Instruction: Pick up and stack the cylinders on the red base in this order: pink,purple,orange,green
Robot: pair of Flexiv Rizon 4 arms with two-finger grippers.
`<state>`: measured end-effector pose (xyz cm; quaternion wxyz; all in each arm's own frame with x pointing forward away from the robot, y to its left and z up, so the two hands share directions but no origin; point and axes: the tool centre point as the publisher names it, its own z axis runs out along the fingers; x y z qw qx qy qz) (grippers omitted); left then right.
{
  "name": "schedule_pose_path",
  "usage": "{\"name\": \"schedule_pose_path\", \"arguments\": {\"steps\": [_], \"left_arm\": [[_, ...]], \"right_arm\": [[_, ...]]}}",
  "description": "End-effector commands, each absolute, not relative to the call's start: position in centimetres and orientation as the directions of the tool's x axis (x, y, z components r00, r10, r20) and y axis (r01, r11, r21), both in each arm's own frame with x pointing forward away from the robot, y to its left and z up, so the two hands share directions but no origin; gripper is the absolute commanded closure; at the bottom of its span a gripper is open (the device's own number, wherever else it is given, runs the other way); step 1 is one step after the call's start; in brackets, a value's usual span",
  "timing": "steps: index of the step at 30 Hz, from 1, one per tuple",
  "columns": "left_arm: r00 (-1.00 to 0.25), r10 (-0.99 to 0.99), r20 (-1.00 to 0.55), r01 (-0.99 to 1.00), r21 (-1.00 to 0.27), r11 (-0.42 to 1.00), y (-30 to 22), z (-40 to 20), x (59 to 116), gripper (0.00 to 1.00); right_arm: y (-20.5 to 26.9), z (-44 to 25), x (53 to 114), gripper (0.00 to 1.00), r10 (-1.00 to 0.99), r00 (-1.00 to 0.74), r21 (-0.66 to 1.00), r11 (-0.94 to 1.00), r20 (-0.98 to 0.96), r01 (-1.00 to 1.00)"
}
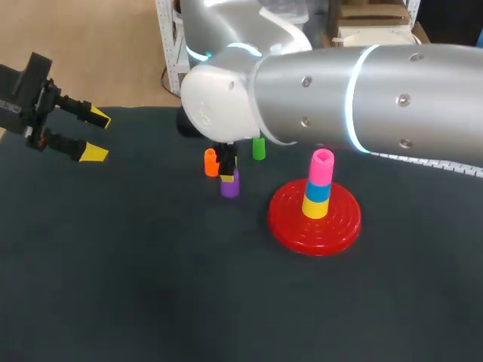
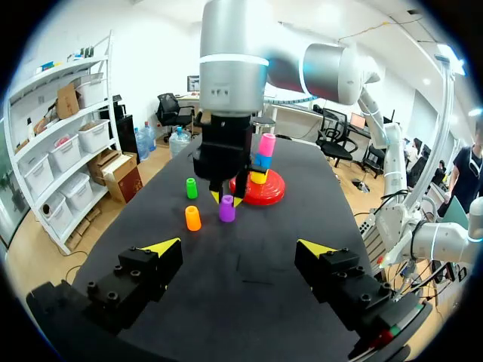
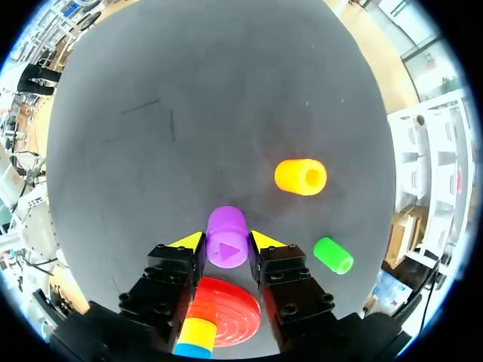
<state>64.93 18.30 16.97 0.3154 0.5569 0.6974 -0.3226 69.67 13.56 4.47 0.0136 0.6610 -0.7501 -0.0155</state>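
Ok so the big silver right arm [image 1: 339, 90] comes in from the right edge and fills most of the top of the head view, and it's planted straight down over the purple cylinder [image 1: 229, 185], which is a bit left of centre on the dark desk [image 1: 151, 286]. From the right wrist camera the right jaws look closed on it, one finger pressed against each side. The purple one seems to be upright with its bottom off the desk. The orange cylinder [image 1: 210, 162] stands just beside it, up and to the left. The green cylinder [image 1: 259, 148] is close by on the upper right, tucked under the arm's wrist. The red base [image 1: 339, 226] sits right of centre, with a yellow piece [image 1: 315, 207] at the bottom of its peg, a blue one [image 1: 318, 191] on that and the pink cylinder [image 1: 322, 167] on top. The left arm [image 1: 23, 98] is way off in the upper left corner, well apart from everything, and the left jaws are spread wide with nothing between the yellow fingertips [image 1: 94, 153].
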Motion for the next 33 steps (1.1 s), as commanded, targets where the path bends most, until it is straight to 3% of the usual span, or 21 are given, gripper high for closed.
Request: {"name": "schedule_pose_path", "arguments": {"steps": [1, 5, 22, 33], "left_arm": [[-0.179, 0.572, -0.800, 0.980, -0.096, 0.172, 18.3, 16.9, 64.9, 0.00], [-0.179, 0.572, -0.800, 0.980, -0.096, 0.172, 18.3, 16.9, 64.9, 0.00], [-0.179, 0.572, -0.800, 0.980, -0.096, 0.172, 18.3, 16.9, 64.9, 0.00], [-0.179, 0.572, -0.800, 0.980, -0.096, 0.172, 18.3, 16.9, 64.9, 0.00]], "right_arm": [[12.7, 7.4, 68.3, 1.00, -0.993, -0.102, 0.045, 0.099, -0.060, -0.994], [11.8, 10.5, 67.4, 1.00, -0.995, -0.066, 0.062, 0.061, -0.074, -0.996], [11.8, 10.5, 67.4, 1.00, -0.995, -0.066, 0.062, 0.061, -0.074, -0.996], [6.5, 14.7, 65.5, 1.00, -0.999, -0.020, 0.006, 0.020, -0.036, -1.000]]}}
